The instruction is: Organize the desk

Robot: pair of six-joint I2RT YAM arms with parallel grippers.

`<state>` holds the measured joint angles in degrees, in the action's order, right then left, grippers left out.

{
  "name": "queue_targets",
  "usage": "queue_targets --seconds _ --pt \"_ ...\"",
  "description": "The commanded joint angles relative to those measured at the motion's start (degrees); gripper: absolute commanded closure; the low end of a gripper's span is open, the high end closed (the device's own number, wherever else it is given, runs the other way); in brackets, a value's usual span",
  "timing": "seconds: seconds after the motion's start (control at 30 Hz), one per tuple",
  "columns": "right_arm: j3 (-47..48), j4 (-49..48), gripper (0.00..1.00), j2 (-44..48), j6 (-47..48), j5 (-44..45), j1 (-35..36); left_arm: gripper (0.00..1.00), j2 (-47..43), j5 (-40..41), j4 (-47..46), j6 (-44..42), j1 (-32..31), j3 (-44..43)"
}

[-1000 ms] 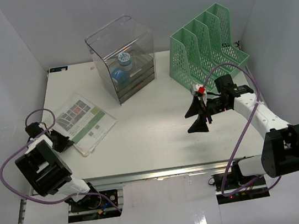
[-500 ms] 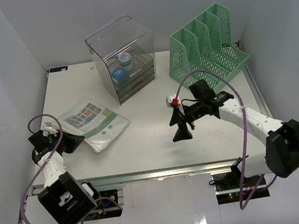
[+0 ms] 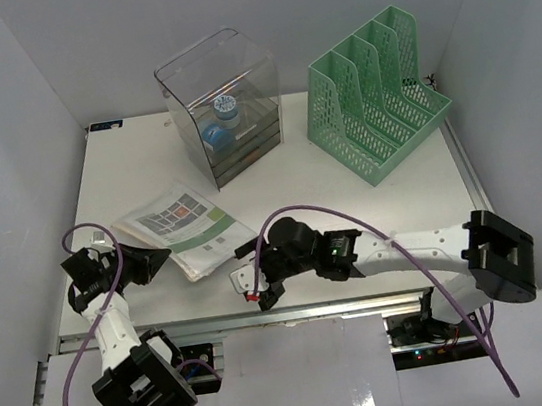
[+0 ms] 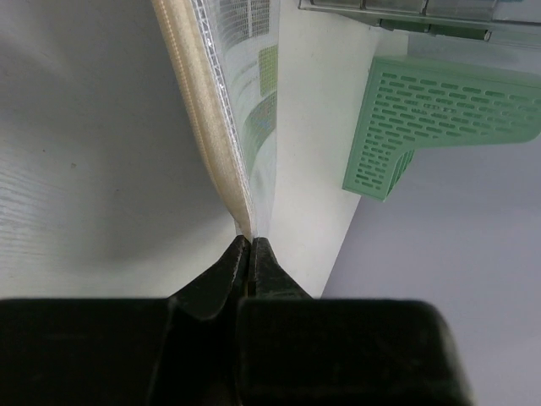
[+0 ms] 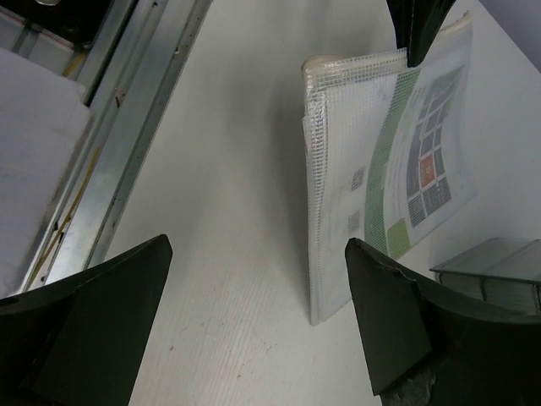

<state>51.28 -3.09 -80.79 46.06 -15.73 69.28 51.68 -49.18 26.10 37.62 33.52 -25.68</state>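
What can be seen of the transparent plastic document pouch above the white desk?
The transparent mesh-reinforced plastic document pouch is flat and rectangular, with a cream edge and printed sheets inside showing green bands and a grid of grey and red squares. It is held up at an angle above the front left part of the large white desk. The left pincer is shut on one edge; the open right pincer faces it without touching.

The desk (image 3: 280, 192) is matt white, faintly ribbed up close, with a bare metal rail (image 3: 297, 312) along its front. The document sleeve (image 5: 355, 178) is clear mesh-woven plastic, slightly shiny, over printed paper. The file rack (image 3: 372, 98) is green perforated plastic, and the drawer box (image 3: 221, 99) is glossy smoky plastic (see-through). The left gripper (image 4: 251, 241) looks matt black.
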Motion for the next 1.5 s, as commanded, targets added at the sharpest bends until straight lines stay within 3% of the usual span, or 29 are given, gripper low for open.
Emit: queue_targets --seconds 0.0,0.17,0.5,0.7,0.8,0.9,1.0,1.07,1.47 --pt "2.5 -13.8 0.1 -6.5 4.9 10.2 4.7 1.0 -1.3 -4.6 -0.3 2.3 -0.2 0.1" --pt "3.3 -27.4 0.1 -14.9 7.3 19.8 8.1 1.0 -0.8 -5.9 -0.3 2.6 -0.4 -0.9" --pt "8.2 -41.3 0.04 -28.2 9.0 29.1 7.3 1.0 -1.8 -7.2 -1.3 3.3 -1.2 0.3" --pt "9.5 -41.4 0.39 -29.8 6.1 28.6 6.1 1.0 -2.5 -6.8 -1.6 3.9 -1.6 0.5" --pt "8.6 -41.4 0.69 -28.7 4.4 26.3 6.0 1.0 -2.5 -6.7 -1.8 4.5 -1.6 0.8" --pt "7.1 -40.8 0.89 -26.4 1.9 23.7 6.0 0.8 -2.8 -6.2 -2.0 4.8 -1.6 0.8" --pt "5.7 -39.9 0.92 -23.8 -1.4 21.8 6.0 0.37 -3.1 -5.1 -1.6 5.0 -1.6 0.9" --pt "5.0 -39.4 0.92 -22.2 -4.1 21.6 6.0 0.03 -3.3 -3.3 -0.6 4.9 -1.6 1.4" --pt "3.0 -34.9 0.92 -16.3 -11.1 20.2 6.0 0.02 -3.3 -0.7 -2.1 8.8 -1.7 4.8"
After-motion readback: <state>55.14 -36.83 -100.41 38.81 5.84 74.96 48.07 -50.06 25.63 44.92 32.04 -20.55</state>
